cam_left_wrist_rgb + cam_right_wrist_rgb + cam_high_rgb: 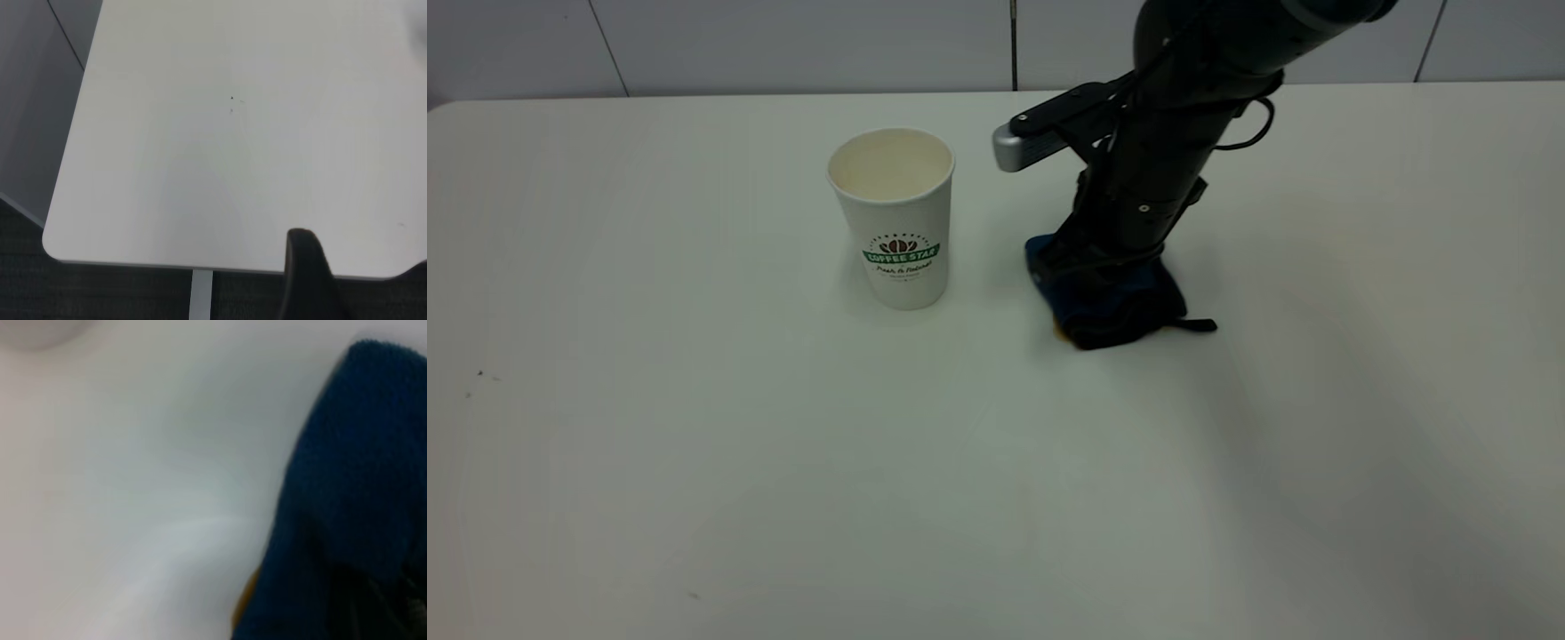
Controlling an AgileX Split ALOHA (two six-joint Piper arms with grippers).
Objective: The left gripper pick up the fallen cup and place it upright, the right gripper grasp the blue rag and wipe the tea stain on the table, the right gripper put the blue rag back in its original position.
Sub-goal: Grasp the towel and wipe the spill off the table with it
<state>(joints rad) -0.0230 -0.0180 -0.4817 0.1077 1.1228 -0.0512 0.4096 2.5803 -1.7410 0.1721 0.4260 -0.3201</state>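
Cup (895, 218) is upright on the tabletop (694, 444), so step one looks done. Wipe step in hand: right end effector (1089, 267) is down on the blue rag (1116, 307), pressing it flat just right of the cup; looks pinched on the cloth. A sliver of tea stain (1061, 332) shows brown at the rag's near edge on the cup side. Left end effector (308, 280) sits off by the tabletop's corner, far from the cup; its fingers are part open. Next: drag the rag over that sliver, keeping pressure and clear of the cup.
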